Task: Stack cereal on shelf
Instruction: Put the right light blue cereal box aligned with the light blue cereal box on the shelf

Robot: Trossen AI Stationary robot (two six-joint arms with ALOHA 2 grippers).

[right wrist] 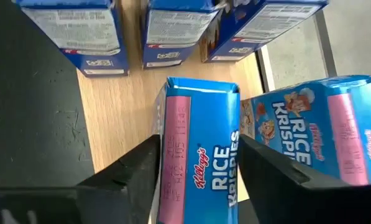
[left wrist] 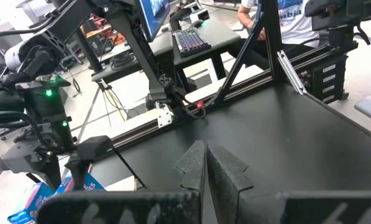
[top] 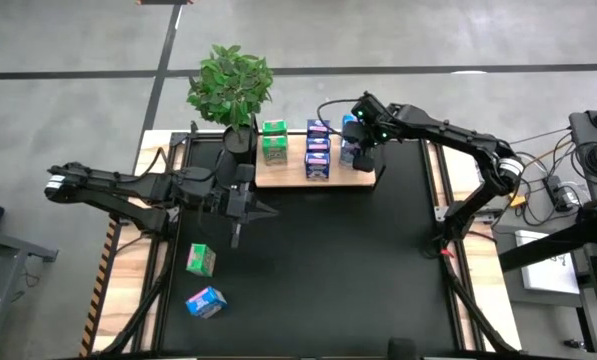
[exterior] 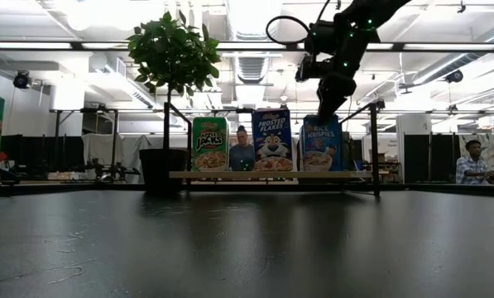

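The pale wood shelf lies at the far edge of the black mat. Green cartons and blue cartons stand on it in rows. My right gripper is over the shelf's right end, shut on a blue Rice Krispies carton next to another one. A green carton and a blue carton lie loose on the mat at the near left. My left gripper is shut and empty above the mat, in front of the shelf's left end. My right gripper pinches the Rice Krispies carton's two broad faces near its top between its two fingers. The fingers come from above, pointing down. The carton stands upright with its bottom on the shelf.
A potted plant stands by the shelf's far left corner. Metal frame rails run along the mat's sides. Open black mat lies in front of the shelf. A person sits in the room beyond.
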